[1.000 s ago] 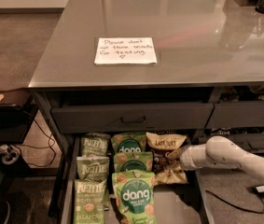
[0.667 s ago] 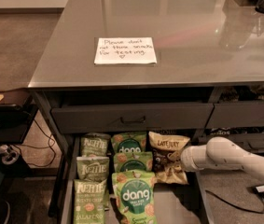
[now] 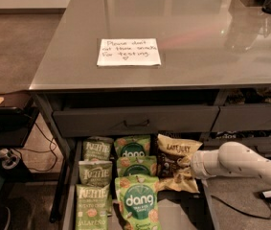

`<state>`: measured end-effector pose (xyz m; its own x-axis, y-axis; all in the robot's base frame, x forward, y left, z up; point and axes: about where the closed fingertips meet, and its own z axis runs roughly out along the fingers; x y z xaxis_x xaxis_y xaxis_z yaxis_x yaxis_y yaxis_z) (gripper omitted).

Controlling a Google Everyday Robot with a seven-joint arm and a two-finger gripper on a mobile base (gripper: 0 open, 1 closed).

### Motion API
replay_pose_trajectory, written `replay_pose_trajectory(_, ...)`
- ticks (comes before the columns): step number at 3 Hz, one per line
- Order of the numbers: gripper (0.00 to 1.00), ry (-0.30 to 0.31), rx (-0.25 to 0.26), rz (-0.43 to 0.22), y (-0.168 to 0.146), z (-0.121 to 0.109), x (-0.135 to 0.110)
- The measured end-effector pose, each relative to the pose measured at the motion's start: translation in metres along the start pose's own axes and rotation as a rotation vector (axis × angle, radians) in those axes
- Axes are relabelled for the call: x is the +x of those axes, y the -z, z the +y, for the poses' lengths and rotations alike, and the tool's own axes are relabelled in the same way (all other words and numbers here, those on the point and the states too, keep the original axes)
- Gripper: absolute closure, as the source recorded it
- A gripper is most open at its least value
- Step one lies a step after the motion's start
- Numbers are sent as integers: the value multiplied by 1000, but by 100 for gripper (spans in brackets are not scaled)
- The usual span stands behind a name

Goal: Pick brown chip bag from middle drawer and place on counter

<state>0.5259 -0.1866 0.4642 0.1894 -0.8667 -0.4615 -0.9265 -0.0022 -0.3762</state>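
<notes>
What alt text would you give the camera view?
The robot's gripper is at the brown chip bag in the open middle drawer, beside green Kettle bags and dang bags; the counter above holds a handwritten note.

White handwritten note (image 3: 128,51), green dang bags (image 3: 138,202), green Kettle bags (image 3: 95,172), grey drawer front (image 3: 92,121) with bar handle (image 3: 136,124)
</notes>
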Motion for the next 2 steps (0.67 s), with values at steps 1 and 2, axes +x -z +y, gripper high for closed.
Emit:
replay_pose_trajectory(1, 100, 20, 13, -8, 27, 7, -9)
replay_pose_trajectory(2, 100, 61, 37, -53, 72, 13, -33)
